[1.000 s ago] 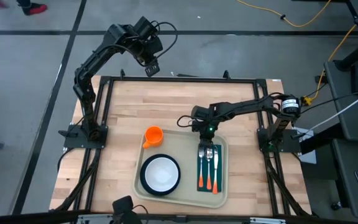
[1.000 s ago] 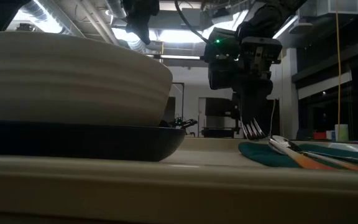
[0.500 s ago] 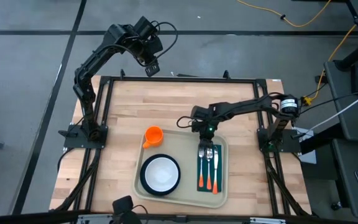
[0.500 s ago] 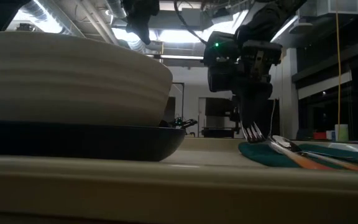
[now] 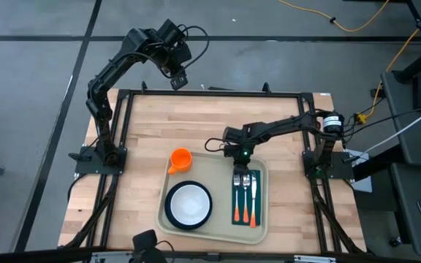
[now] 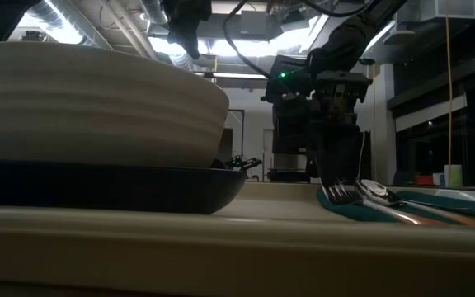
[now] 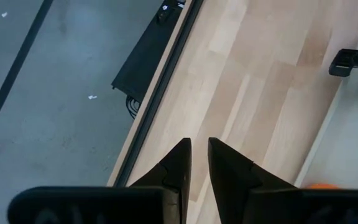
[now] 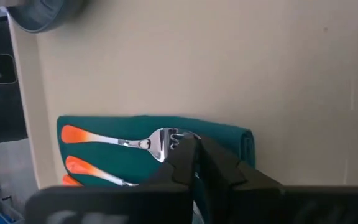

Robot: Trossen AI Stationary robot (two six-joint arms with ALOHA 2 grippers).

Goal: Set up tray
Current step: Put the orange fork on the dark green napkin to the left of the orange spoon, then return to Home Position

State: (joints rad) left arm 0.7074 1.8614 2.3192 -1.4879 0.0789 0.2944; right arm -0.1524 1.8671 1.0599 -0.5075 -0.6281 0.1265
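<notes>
Tray [image 5: 214,162] nearly set: bowl-on-plate [image 5: 189,204] and napkin [image 5: 245,199] cutlery placed; right gripper [image 5: 240,162], fingers narrow, apparently still pinching the fork [image 8: 135,141]; orange cup [image 5: 179,159] is on the tray.

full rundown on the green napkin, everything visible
The green napkin is a dark teal cloth rectangle, looks folded, lying flat on the right half of the beige tray, long side running front to back. On it lie a fork, a spoon and a third piece, all with orange handles. The right gripper sits at its far end over the fork's tines.
</notes>
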